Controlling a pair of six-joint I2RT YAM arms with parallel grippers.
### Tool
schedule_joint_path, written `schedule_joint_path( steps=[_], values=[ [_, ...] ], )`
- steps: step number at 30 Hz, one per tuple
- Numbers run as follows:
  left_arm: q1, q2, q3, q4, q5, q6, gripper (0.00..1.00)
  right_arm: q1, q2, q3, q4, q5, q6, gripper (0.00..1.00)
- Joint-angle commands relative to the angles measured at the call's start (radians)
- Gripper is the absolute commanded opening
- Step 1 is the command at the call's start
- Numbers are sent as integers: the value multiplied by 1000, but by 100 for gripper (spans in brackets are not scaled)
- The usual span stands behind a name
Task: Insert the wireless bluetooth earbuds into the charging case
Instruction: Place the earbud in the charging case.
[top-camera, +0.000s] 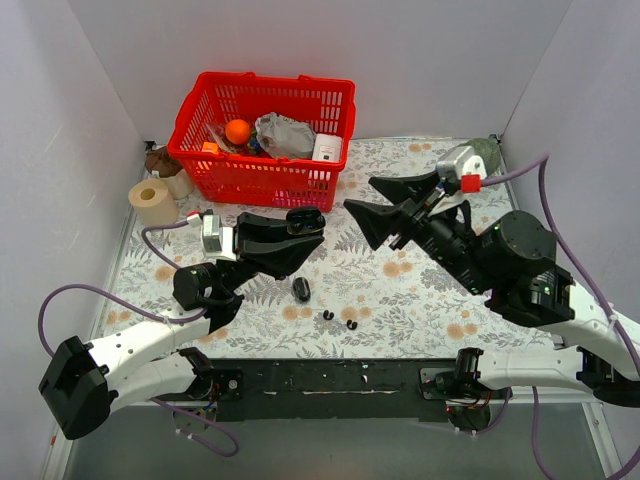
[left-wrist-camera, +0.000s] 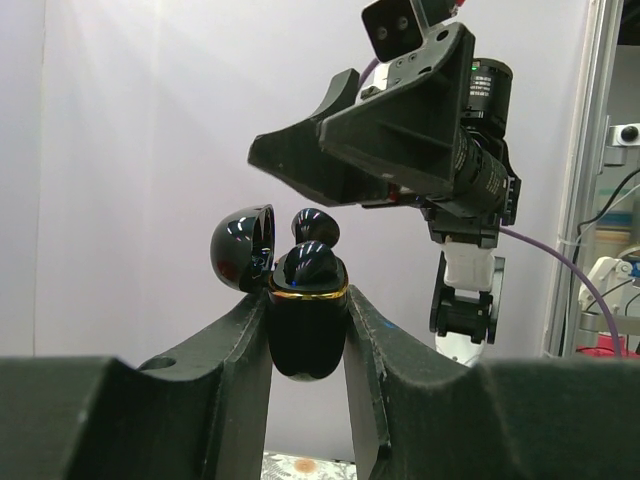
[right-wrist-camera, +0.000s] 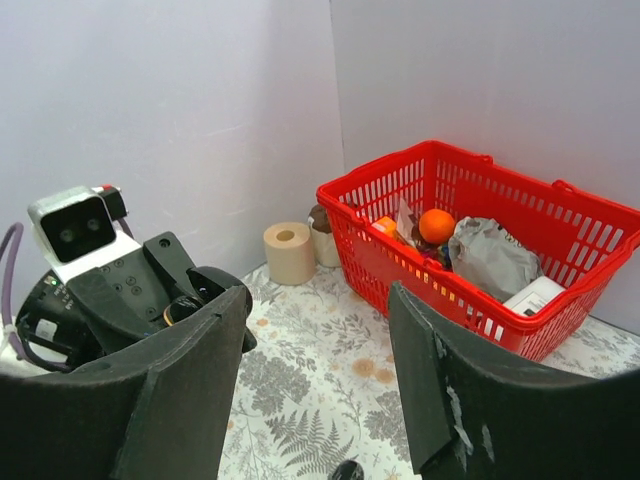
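Floral worktop (top-camera: 400, 290), red basket (top-camera: 265, 140) at back L. R gripper (top-camera: 360, 195) is raised over the worktop, jaws partly open, nothing in them. L gripper (left-wrist-camera: 307, 300) is clamped tight on the charging case (left-wrist-camera: 307, 340), held upright off the worktop w/ lid (left-wrist-camera: 243, 248) flipped open. A bigger black piece (top-camera: 301, 290) lies on the worktop. Two earbuds (top-camera: 328, 315) lie loose nr the front edge, close together, not touching.

The left arm (top-camera: 140, 350) stretches forward, its left gripper (left-wrist-camera: 305, 300) clamped tight on the charging case (left-wrist-camera: 307, 345). The right arm (top-camera: 525, 265) bends inward, and the right gripper (top-camera: 362, 196) faces it, jaws apart, apparently empty.
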Motion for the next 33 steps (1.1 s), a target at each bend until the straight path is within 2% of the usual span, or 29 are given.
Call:
schedule_joint_path(
  steps=[1,22,33],
  values=[
    [-1,-8,13,5,22,-13,0,5,39,28,-43,-10,17,65],
    [-1,-11,25,-60,-14,15,0,12,67,47,-59,-94,59,65],
    [-1,-13,36,-112,-69,46,0,46,76,47,-51,-79,62,65]
  ],
)
